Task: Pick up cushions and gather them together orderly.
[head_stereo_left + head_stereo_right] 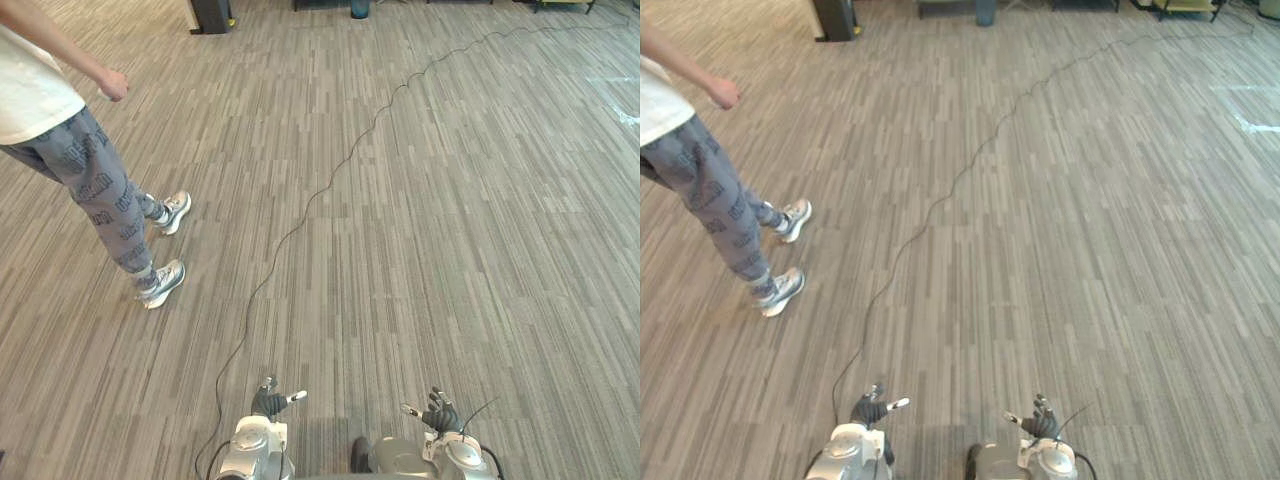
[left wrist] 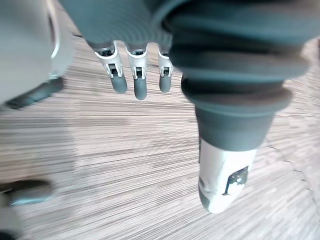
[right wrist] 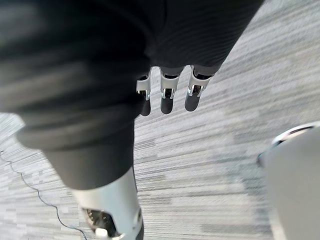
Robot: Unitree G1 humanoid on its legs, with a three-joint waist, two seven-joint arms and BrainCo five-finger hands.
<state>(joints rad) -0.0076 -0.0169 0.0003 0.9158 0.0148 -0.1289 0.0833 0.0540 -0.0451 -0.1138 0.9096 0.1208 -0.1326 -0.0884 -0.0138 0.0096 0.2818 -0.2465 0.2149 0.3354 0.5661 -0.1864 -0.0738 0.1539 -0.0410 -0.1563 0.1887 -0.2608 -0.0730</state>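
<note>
At the bottom edge of the head views, the left hand (image 1: 269, 403) sits lower left of centre and the right hand (image 1: 440, 414) lower right of centre, well apart, both low over the grey striped carpet floor (image 1: 450, 220). In the left wrist view the left hand's fingers (image 2: 140, 85) hang straight and relaxed with the thumb (image 2: 220, 175) set apart, holding nothing. The right hand's fingers (image 3: 167, 97) are equally loose, thumb (image 3: 112, 210) spread off to the side, and they too hold nothing. Where the cushions lie cannot be told. In the upper left of the frame a person (image 1: 100, 190) stands on the carpet in patterned trousers and pale shoes (image 1: 162, 282), one hand (image 1: 113, 85) held out. A dark stand (image 1: 212, 15) sits at the top edge.
</note>
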